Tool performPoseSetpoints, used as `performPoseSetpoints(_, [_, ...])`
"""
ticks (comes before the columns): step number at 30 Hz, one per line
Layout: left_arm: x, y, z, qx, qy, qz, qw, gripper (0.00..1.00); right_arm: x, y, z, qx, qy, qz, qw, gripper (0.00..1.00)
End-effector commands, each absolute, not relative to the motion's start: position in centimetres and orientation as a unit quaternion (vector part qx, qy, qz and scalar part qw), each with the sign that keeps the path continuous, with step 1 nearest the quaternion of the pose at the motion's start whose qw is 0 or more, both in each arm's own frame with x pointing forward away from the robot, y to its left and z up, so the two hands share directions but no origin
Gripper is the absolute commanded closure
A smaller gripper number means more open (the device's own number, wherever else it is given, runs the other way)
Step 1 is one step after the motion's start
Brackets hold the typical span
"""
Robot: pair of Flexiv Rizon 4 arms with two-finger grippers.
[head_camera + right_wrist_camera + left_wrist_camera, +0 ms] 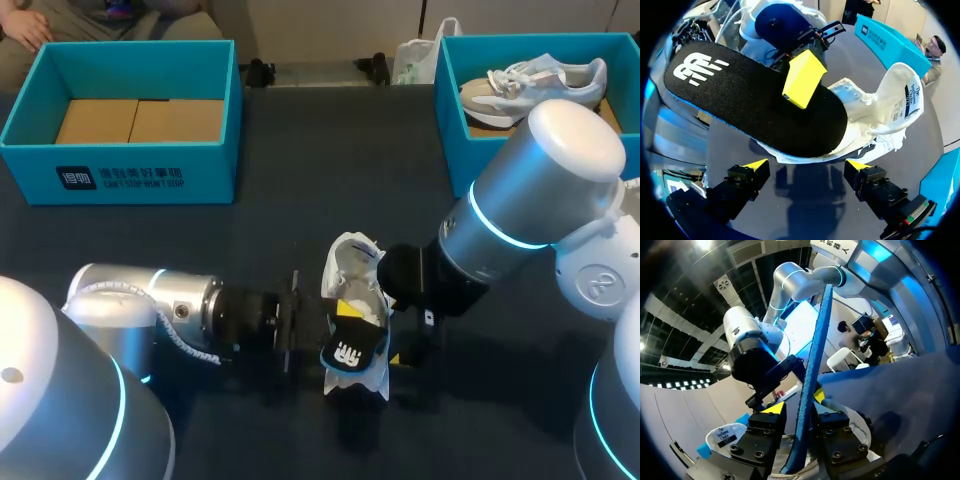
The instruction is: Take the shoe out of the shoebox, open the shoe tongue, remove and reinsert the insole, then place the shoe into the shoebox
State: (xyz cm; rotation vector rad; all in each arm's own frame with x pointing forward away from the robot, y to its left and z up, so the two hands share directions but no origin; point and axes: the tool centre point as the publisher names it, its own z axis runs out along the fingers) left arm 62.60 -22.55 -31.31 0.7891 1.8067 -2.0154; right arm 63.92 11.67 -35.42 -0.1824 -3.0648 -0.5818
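On bench [300, 200] shoe [352, 275] lies, long axis away from robot, opened tongue [900, 95] at far end. Above shoe, left fingers [771, 408] clamp insole [352, 348], logo end nearer robot. Beside shoe, right fingers [756, 165] stand wide.

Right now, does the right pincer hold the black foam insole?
No, the right pincer is open and empty; the left pincer clamps the insole.

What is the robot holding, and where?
The left gripper, jaws part open, pinches the black foam insole at its side edge, near the middle. The right gripper holds nothing.
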Motion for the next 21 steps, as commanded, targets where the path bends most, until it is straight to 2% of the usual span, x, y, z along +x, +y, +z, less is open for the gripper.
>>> performPoseSetpoints(1, [62.2, -22.7, -30.7, 0.278, 0.637, -0.7, 0.163, 0.68, 63.8, 11.6, -35.5, -0.058, -0.981, -0.187, 0.008, 0.0])
performPoseSetpoints(7, [62.1, -23.0, -29.8, 0.288, 0.641, -0.69, 0.173, 0.76, 63.8, 11.6, -35.5, -0.058, -0.981, -0.187, 0.008, 0.0])
performPoseSetpoints(8, [62.0, -23.0, -29.7, 0.289, 0.642, -0.687, 0.177, 1.0, 63.8, 11.6, -35.5, -0.058, -0.981, -0.187, 0.008, 0.0])
performPoseSetpoints(21, [63.0, -23.1, -31.6, 0.293, 0.644, -0.678, 0.2, 1.0, 63.8, 11.6, -35.5, -0.058, -0.981, -0.187, 0.008, 0.0])
